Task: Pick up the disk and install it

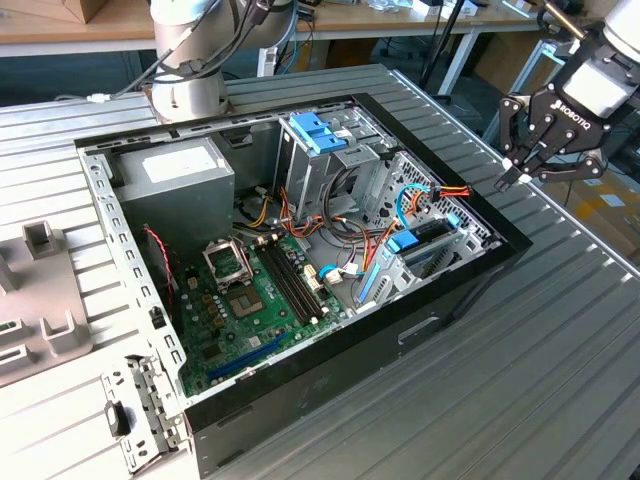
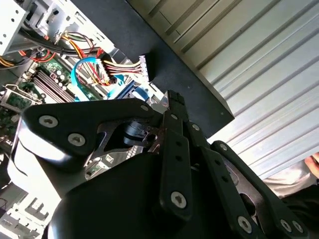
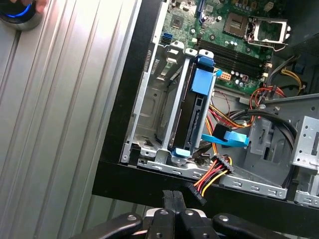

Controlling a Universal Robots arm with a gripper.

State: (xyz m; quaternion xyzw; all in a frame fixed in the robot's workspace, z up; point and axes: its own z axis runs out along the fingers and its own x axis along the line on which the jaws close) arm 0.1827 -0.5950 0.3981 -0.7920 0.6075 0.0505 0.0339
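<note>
The claw [image 1: 512,172] hangs above the ribbed metal table [image 1: 520,360], just past the computer case's [image 1: 440,300] edge on the exterior view's right. Its fingertips are pressed together and hold nothing.

The disk [image 3: 195,117] sits in the metal drive cage [image 3: 159,124] inside the case, standing on its thin edge. Its long side runs from the case wall toward the green board [image 3: 224,20]. Its blue tab [image 3: 203,79] points at the board.

In the exterior view the disk [image 1: 425,245] is near the claw's side of the case. The table is grey with long grooves. Wooden benches [image 1: 60,25] stand behind.
</note>
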